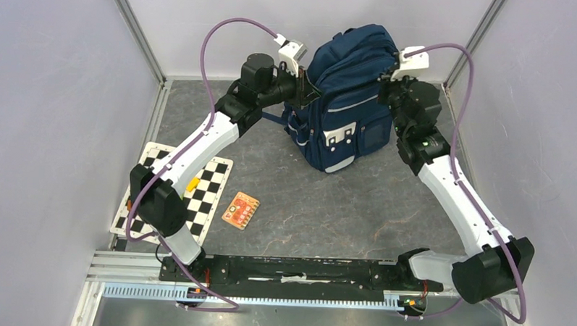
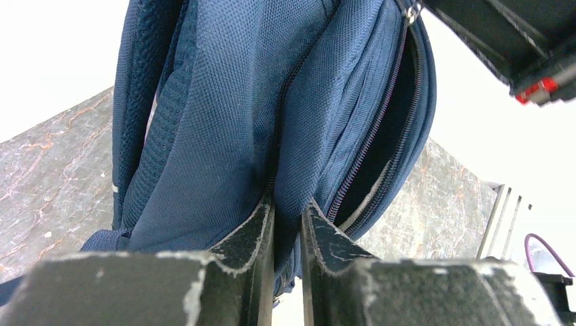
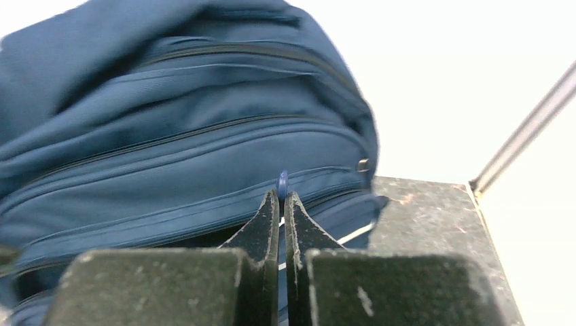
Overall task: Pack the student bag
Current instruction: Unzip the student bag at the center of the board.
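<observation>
The student bag (image 1: 343, 110), navy blue with grey stripes, stands upright at the back middle of the table. My left gripper (image 1: 303, 84) is at its left side. In the left wrist view this gripper (image 2: 287, 210) is shut on a fold of the student bag (image 2: 217, 122) fabric, beside an unzipped compartment (image 2: 390, 136). My right gripper (image 1: 391, 78) is at the bag's upper right side. In the right wrist view it (image 3: 282, 198) is shut on a small blue zipper pull (image 3: 282, 182) against the student bag (image 3: 170, 156).
A black-and-white checkerboard (image 1: 206, 196) lies at the left with a small yellow piece (image 1: 192, 183) on it. An orange card (image 1: 240, 210) lies beside it. Pale walls and metal frame posts (image 1: 136, 31) enclose the table. A black rail (image 1: 296, 270) runs along the near edge.
</observation>
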Robot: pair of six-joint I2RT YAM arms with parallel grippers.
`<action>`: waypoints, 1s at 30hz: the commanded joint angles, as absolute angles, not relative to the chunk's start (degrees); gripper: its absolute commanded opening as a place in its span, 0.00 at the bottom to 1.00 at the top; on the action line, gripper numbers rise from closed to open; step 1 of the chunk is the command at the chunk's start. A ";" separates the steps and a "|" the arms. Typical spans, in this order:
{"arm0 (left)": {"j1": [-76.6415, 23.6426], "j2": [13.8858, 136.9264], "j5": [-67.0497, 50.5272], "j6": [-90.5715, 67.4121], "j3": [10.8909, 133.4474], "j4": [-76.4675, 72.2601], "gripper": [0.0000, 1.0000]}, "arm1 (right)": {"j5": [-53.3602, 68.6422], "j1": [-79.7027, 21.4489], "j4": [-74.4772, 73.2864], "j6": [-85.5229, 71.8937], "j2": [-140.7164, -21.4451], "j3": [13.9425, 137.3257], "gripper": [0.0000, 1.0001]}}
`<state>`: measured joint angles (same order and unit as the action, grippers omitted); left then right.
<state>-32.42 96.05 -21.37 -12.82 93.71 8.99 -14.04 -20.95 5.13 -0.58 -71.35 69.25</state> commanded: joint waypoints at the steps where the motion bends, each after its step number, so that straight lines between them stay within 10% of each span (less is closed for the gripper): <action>1: -31.03 93.00 -20.79 -10.38 92.20 10.79 0.02 | -15.42 -14.46 4.41 -1.84 -72.13 72.46 0.00; 4: -31.03 92.31 -19.93 -10.28 92.11 11.87 0.11 | -11.86 -13.55 4.21 -1.68 -72.75 73.17 0.00; 7: -31.03 90.18 -17.75 -9.90 91.13 13.69 0.67 | -8.82 -13.29 4.65 -1.82 -73.11 73.54 0.00; 10: -31.03 84.87 -13.39 -9.09 87.82 16.70 0.99 | -7.14 -13.26 4.91 -2.32 -73.39 73.73 0.00; 21: -32.51 57.15 7.41 -17.04 56.32 36.13 1.00 | -2.03 -12.41 8.52 -6.55 -72.53 68.52 0.00; 30: -43.93 62.51 19.13 -28.64 51.62 45.66 1.00 | -0.22 -11.27 12.09 -9.78 -71.00 63.54 0.00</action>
<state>-39.18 58.67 12.36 -20.93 51.48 42.13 -2.04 -11.81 11.00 -7.44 -72.49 65.84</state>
